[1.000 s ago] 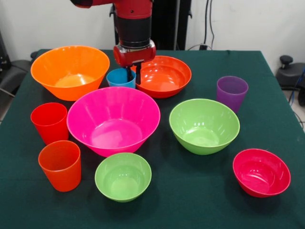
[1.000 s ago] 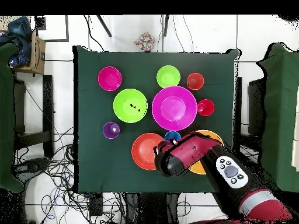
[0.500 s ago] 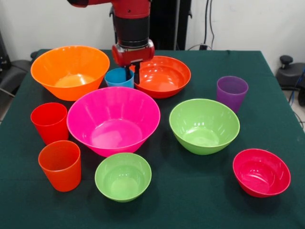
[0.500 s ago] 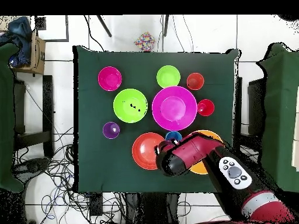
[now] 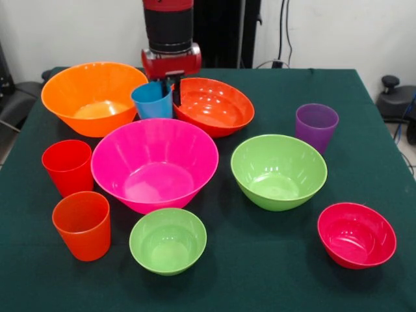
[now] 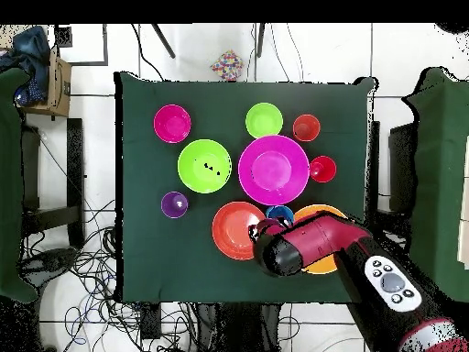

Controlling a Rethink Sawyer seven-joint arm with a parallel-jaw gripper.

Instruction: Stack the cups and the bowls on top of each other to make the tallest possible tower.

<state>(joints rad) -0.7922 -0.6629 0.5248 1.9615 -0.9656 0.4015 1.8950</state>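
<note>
Green cloth bears the glossy, tilted red-orange bowl [image 5: 213, 106] beside the blue cup [image 5: 153, 99], which the tool [image 5: 171, 84] grips.

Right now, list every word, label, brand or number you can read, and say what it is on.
No readable text in either view.
The cups and bowls are plain plastic without labels.
The arm shows no legible marking; the grey panel carries small round buttons with nothing readable on them.
</note>
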